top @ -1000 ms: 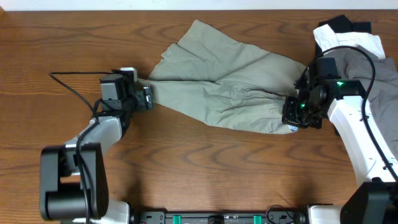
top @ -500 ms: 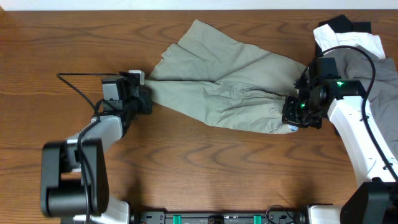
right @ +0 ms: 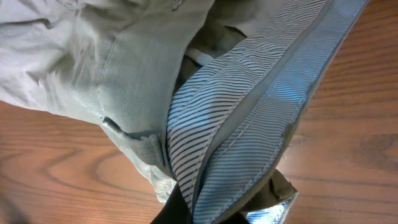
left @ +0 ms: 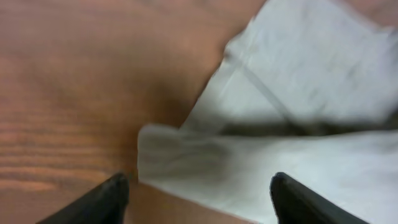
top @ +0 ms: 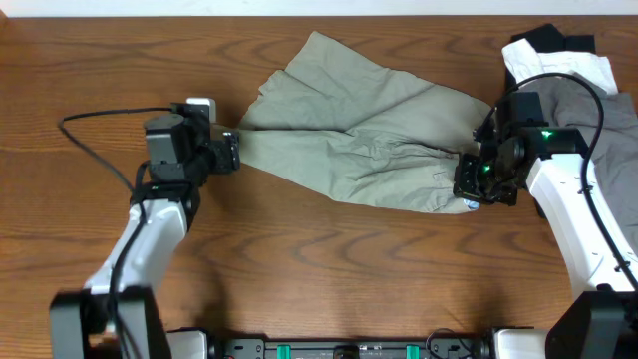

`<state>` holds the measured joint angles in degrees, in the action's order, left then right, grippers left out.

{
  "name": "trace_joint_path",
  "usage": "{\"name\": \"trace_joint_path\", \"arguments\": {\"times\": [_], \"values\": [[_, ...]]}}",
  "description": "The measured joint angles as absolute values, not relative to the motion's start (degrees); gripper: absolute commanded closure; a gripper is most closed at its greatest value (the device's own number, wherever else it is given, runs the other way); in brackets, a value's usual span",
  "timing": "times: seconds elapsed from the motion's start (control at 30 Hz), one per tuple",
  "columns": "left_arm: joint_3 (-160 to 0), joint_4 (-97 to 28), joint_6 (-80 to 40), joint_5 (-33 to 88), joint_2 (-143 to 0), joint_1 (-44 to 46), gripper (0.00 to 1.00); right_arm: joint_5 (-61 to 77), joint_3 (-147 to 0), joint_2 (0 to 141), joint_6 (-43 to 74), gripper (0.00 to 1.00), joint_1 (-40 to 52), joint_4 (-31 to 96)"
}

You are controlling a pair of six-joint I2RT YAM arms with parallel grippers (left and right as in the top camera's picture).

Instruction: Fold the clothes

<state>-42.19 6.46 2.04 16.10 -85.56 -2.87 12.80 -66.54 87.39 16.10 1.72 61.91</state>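
Shorts [top: 349, 150] between left fingers [left: 102, 199] and right fingers [right: 177, 211]

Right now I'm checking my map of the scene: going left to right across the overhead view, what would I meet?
Black cable → left arm's fingers → khaki-grey shorts → right arm's fingers → pile of other clothes.

Khaki shorts [right: 87, 68], striped lining [right: 249, 112], wooden table [right: 354, 149]
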Motion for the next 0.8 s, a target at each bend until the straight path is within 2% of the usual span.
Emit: {"name": "trace_joint_path", "arguments": {"times": [0.23, 0.43, 0.67, 0.73, 0.8], "values": [[-42.2, 9.3, 2.2, 16.4, -93.8, -7.4, 0.16, 12.8, -66.5, 87.4, 16.1, 0.97, 1.7, 61.9], [-43.6, 10.2, 3.8, 22.9, -97.6, -11.9, 0.14, 12.8, -66.5, 87.4, 16.1, 0.97, 1.7, 61.9], [-44.7, 13.9, 4.6, 31.6, -102.7, -12.1, 0.15, 12.8, -66.5, 87.4, 16.1, 0.97, 1.7, 61.7], [-44.7, 14.0, 4.6, 32.8, -103.1, -12.1, 0.18, 12.8, -66.5, 87.4, 16.1, 0.97, 1.7, 61.6], [-44.7, 14.1, 4.4, 33.6, -103.1, -12.1, 0.32, 12.7, -66.5, 87.4, 16.1, 0.97, 1.7, 61.5]]}}
